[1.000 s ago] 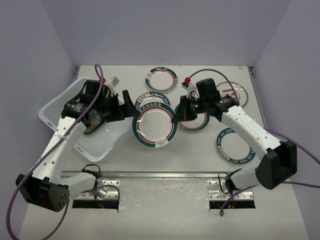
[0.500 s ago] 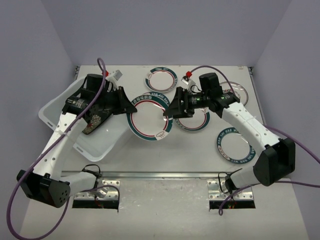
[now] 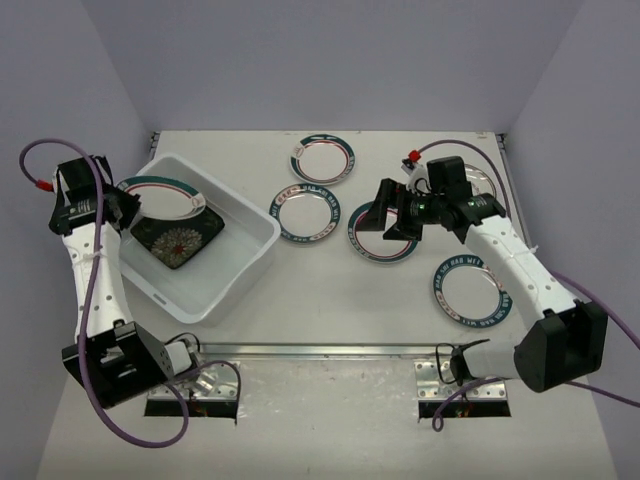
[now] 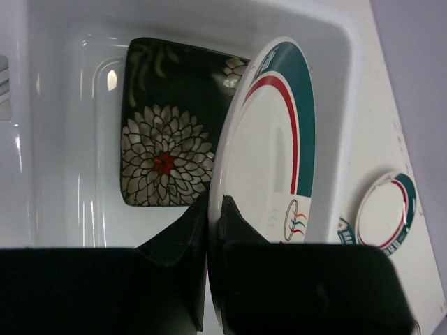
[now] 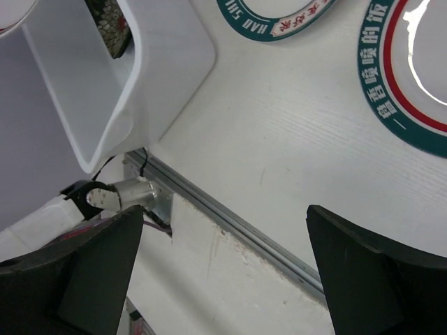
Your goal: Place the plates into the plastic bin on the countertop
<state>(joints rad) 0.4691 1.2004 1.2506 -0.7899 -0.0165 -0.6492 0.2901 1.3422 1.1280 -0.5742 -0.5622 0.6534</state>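
Five plates, four of them with teal lettered rims, lie flat on the table point(image 3: 330, 300) beyond the metal rail point(image 3: 330, 350). The nearest plate point(image 3: 470, 290) sits at the right, well apart from the plastic bin point(image 3: 240, 272), which stands at the left with one corner close to the rail. Inside the bin a square black plate point(image 4: 164, 153) with a white flower lies flat on the bottom. Above it the left arm's fingers point(image 4: 199, 223) are clamped together on the rim of a large round plate point(image 4: 272, 153), held tilted on edge over the bin's far left corner; whether it touches the wall I cannot tell. Right of the bin, the right arm's fingers point(image 5: 91, 272) are spread wide apart and hold nothing, hovering over a second round plate point(image 3: 383, 245). Farther back lie the far plate point(image 3: 323, 158) and, partly hidden behind the right arm, the far-right plate point(image 3: 478, 178).
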